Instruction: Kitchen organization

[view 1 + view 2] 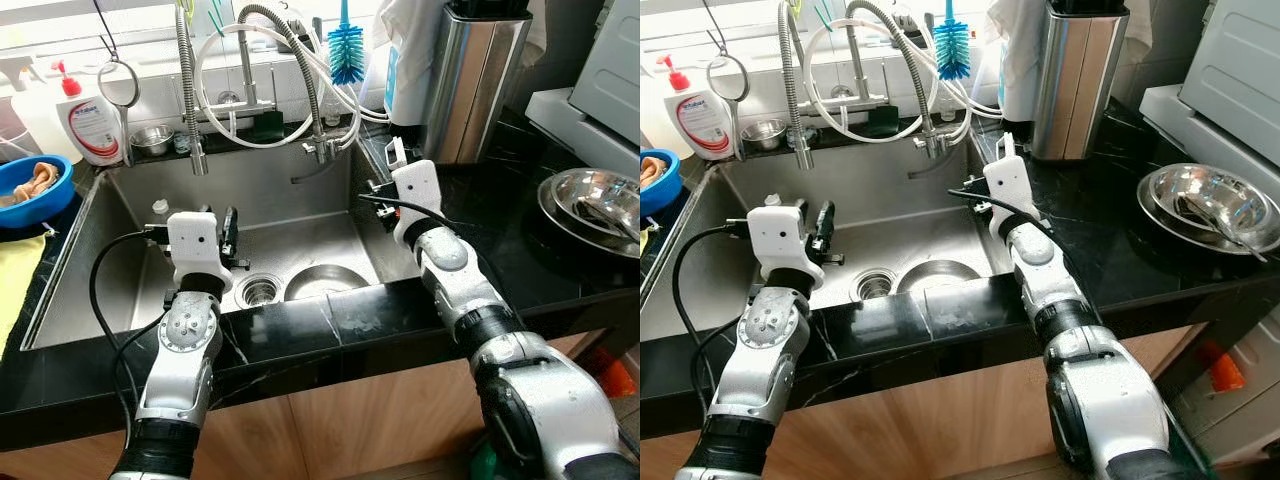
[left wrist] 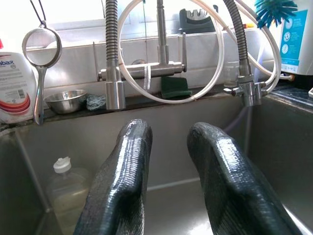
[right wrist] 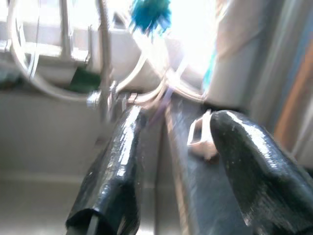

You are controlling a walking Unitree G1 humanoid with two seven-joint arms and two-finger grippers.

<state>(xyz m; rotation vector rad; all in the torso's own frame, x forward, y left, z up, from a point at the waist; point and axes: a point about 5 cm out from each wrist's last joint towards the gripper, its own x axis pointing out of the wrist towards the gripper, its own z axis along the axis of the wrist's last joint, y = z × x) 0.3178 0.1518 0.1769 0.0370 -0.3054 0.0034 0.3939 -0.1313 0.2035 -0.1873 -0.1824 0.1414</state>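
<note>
Nearest, the black counter (image 1: 300,325) edge is running across the front, both arms reaching over it. The left gripper (image 1: 229,235) is hanging above the sink (image 1: 300,200), jaws parted and empty. The right gripper (image 1: 395,155) is sitting at the sink's right rim, jaws apart, gripping nothing. A steel bowl (image 1: 322,281) is lying in the basin's near right, beside the drain (image 1: 259,291): shiny, shallow, probably light, rigid and slippery; the rim is likely offering the best hold.

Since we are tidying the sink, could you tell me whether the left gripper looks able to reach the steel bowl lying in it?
Probably yes: the left gripper hangs open over the sink, with nothing between it and the bowl.
</note>
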